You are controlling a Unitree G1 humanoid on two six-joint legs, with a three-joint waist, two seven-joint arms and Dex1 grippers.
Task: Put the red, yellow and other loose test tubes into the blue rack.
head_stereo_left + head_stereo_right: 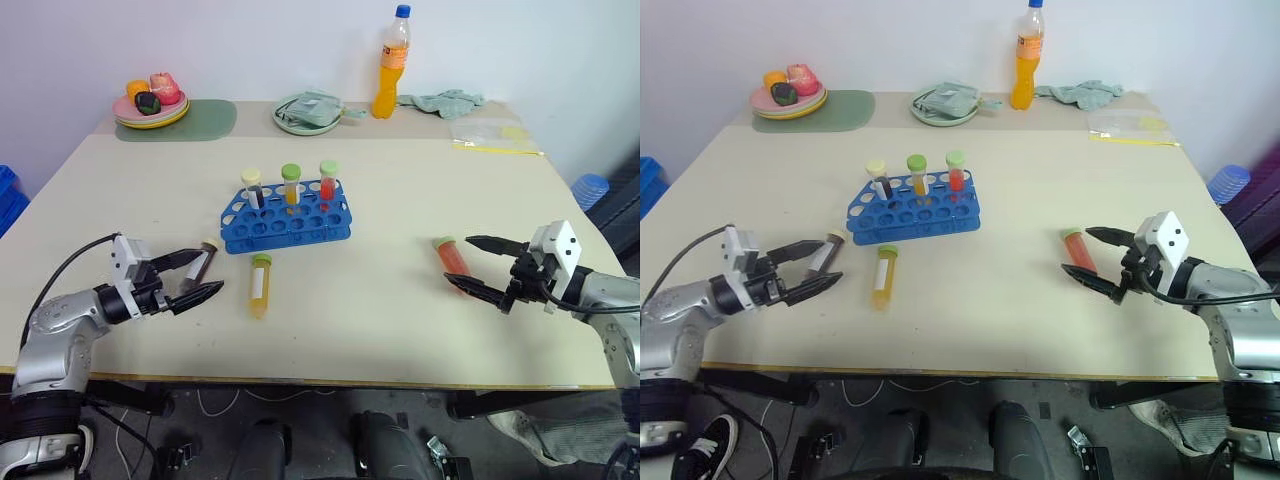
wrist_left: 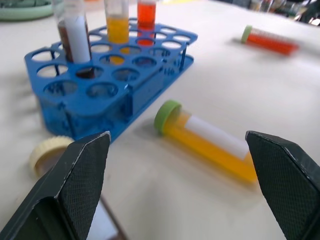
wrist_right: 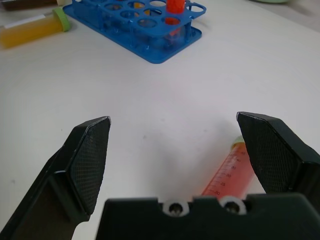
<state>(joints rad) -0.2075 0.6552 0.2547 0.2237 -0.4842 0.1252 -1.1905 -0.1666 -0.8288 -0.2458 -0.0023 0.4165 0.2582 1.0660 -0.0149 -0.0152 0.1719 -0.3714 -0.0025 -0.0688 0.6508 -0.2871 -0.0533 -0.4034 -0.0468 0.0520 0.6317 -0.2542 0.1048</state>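
The blue rack point(image 1: 287, 216) stands mid-table with three capped tubes upright in its back row. A loose yellow tube point(image 1: 260, 284) with a green cap lies just in front of it. A dark tube point(image 1: 205, 258) with a cream cap lies on the table between the fingers of my open left gripper point(image 1: 212, 270). A red tube point(image 1: 452, 257) with a green cap lies to the right, at the fingertips of my open right gripper point(image 1: 1088, 250). In the right wrist view the red tube point(image 3: 230, 170) is partly hidden by one finger. Neither gripper holds anything.
Along the back edge stand an orange drink bottle point(image 1: 391, 62), a pale green plate point(image 1: 308, 112) with a cloth on it, a stack of plates point(image 1: 150, 105) with toy fruit, another cloth point(image 1: 445, 100) and a clear plastic bag point(image 1: 495, 135).
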